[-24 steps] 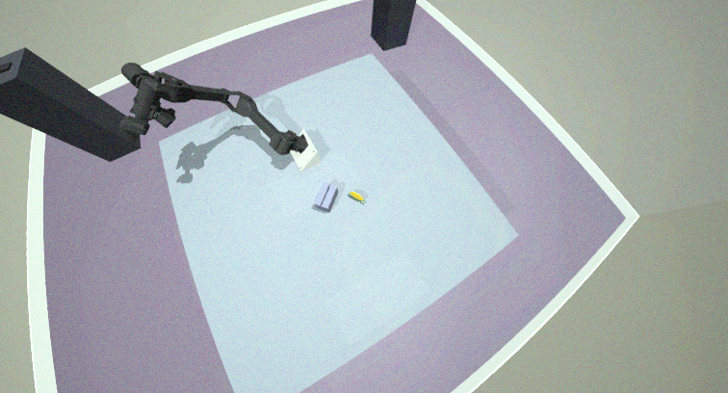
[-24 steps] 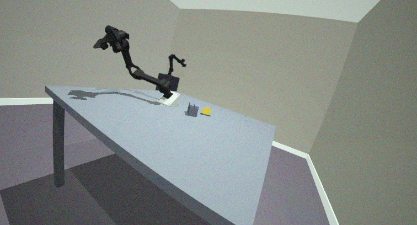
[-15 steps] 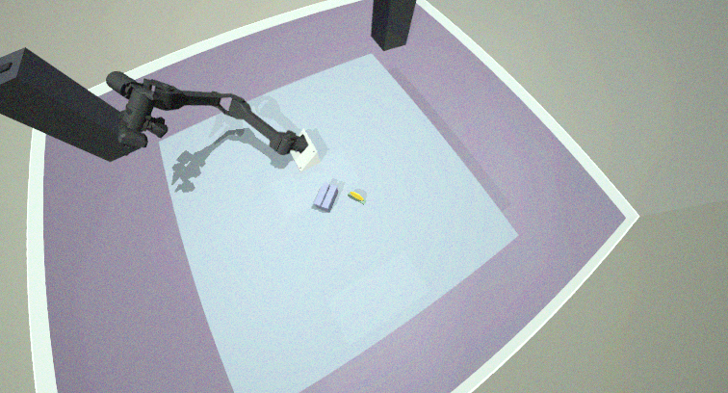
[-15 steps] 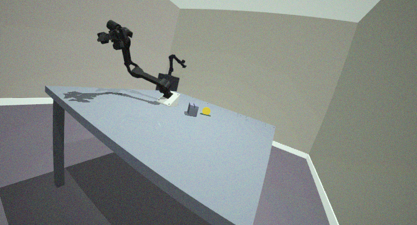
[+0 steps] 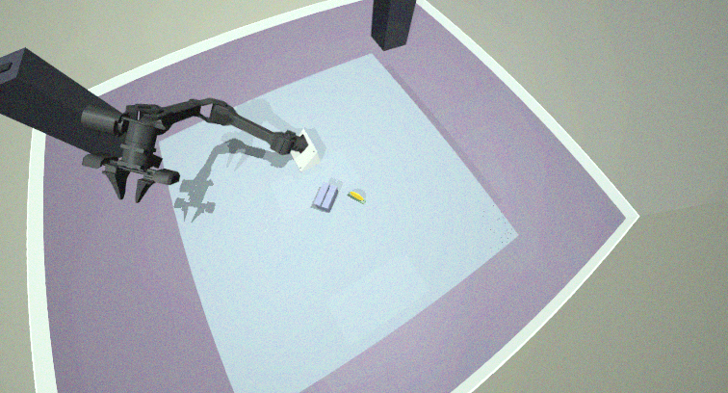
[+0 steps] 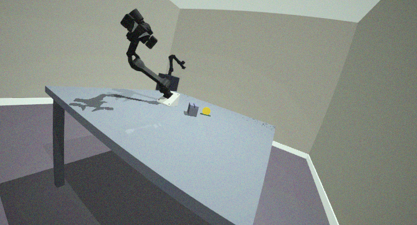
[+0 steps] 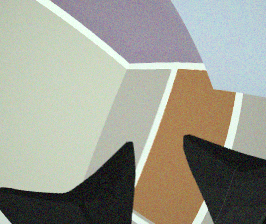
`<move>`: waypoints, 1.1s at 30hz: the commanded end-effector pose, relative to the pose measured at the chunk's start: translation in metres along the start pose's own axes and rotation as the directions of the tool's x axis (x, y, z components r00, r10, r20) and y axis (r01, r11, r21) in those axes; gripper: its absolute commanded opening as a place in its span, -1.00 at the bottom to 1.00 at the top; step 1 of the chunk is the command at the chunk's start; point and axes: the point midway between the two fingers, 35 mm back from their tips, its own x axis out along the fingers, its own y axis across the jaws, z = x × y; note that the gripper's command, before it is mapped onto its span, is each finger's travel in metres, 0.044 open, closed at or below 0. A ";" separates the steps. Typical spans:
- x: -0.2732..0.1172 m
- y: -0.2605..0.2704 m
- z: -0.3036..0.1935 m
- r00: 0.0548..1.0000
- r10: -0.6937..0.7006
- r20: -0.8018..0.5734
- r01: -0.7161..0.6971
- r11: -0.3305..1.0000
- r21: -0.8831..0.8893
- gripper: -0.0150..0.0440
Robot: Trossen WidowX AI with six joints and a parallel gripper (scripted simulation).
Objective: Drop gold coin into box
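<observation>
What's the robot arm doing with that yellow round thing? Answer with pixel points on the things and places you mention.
Nothing yet. The arm's tool (image 5: 128, 200) (image 7: 158, 144) is up in the air, away from everything, with its fingers apart and nothing between them. The yellow round thing is a gold coin (image 5: 356, 196) (image 6: 206, 111), standing on its edge in a little green holder (image 5: 363, 201) (image 6: 205, 114). Beside it is a grey box (image 5: 325, 196) (image 6: 192, 110) with a slot on top, where the coin should go.

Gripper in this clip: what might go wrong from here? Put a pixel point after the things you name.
The gripper (image 5: 128, 200) (image 7: 158, 144) hangs far from the gold coin (image 5: 356, 196) (image 6: 206, 111), so a long swing back could miss it.
The coin stands on edge; a nudge might topple it.
The grey box (image 5: 325, 196) (image 6: 192, 110) sits close by and could get bumped.
</observation>
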 end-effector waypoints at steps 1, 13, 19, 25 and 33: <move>0.017 -0.053 -0.043 0.994 -0.103 -0.047 0.085 0.953 -0.289 0.05; 0.025 -0.200 -0.115 0.909 -0.404 -0.105 0.120 0.495 -0.861 0.05; 0.010 -0.300 -0.133 0.818 -0.575 -0.029 0.012 0.068 -0.998 0.05; -0.017 -0.394 -0.128 0.715 -0.692 0.101 -0.195 -0.336 -0.922 0.05; -0.072 -0.513 -0.087 0.555 -0.742 0.376 -0.556 -0.667 -0.496 0.05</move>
